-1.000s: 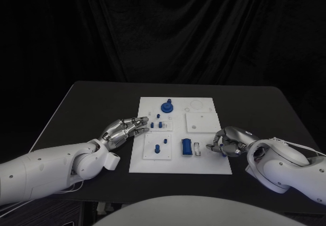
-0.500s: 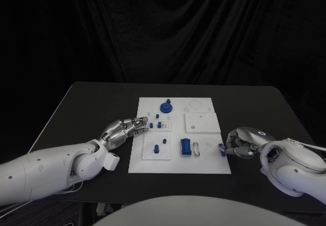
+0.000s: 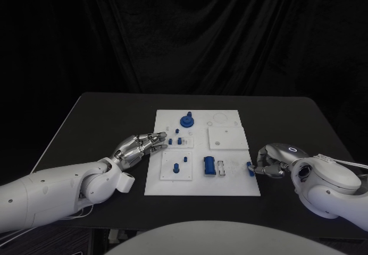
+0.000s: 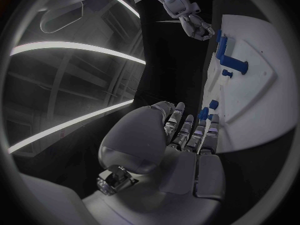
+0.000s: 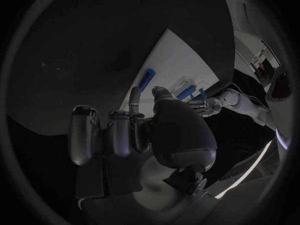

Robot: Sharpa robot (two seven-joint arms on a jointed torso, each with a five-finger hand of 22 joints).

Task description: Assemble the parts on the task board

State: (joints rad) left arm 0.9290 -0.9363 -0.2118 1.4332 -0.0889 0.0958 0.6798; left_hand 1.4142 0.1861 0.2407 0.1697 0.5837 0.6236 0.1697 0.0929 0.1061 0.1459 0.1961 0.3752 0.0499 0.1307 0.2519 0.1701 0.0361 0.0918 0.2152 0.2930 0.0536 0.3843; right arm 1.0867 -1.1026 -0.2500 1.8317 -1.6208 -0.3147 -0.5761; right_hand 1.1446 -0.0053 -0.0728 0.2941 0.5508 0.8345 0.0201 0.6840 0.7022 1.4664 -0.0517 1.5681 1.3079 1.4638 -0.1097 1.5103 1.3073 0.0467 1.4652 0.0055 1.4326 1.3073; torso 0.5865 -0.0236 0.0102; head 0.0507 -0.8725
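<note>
The white task board (image 3: 230, 186) lies mid-table with blue parts on it: a tall peg (image 3: 187, 119), small pegs (image 3: 176, 141), a peg (image 3: 175, 168) and a block (image 3: 209, 164). My left hand (image 3: 142, 146) is open at the board's left edge, its fingers stretched toward the small pegs (image 4: 209, 105) without holding anything. My right hand (image 3: 272, 159) sits at the board's right edge with its fingers curled in. A small blue piece (image 3: 250, 167) lies at that edge right by its fingertips, and the same piece (image 5: 148, 80) lies just beyond them in the right wrist view. Contact is unclear.
A square white sub-plate (image 3: 227, 137) and a narrow white slot (image 3: 222, 167) sit on the board's right half. Bare black table (image 3: 100, 122) runs around the board to the edges, with dark curtains behind.
My right hand has moved rightward from over the board to its right edge, and the small blue piece now shows beside its fingertips. The left hand has barely shifted.
</note>
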